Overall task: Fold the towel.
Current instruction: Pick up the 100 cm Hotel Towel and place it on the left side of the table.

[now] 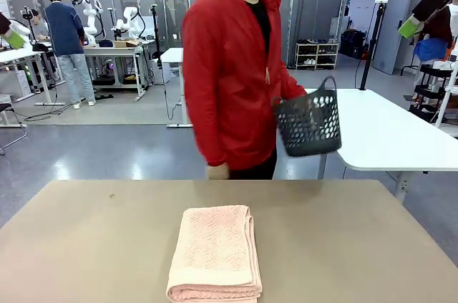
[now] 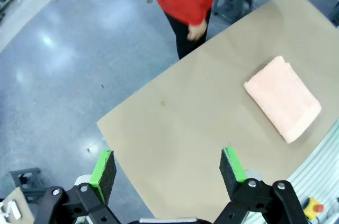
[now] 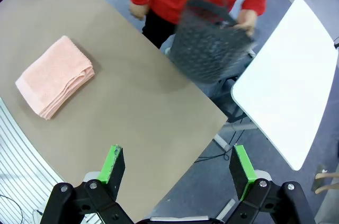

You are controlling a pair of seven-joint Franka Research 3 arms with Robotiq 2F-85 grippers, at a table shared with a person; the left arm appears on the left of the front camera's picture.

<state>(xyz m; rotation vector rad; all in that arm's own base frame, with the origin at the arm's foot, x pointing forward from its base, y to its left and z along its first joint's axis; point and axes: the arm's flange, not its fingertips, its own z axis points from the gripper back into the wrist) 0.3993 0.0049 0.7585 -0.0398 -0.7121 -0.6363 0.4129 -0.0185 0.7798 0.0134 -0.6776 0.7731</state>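
The salmon-pink towel lies folded into a thick narrow stack near the front edge of the tan table, its plain border band toward me. It also lies at the right in the left wrist view and at the left in the right wrist view. My left gripper hangs open high above the table's corner, far from the towel. My right gripper is open too, high over the table's other edge, with nothing between its fingers.
A person in a red jacket stands at the far side, holding a dark grey perforated basket by its rim off the table's far right corner. A white table stands behind to the right.
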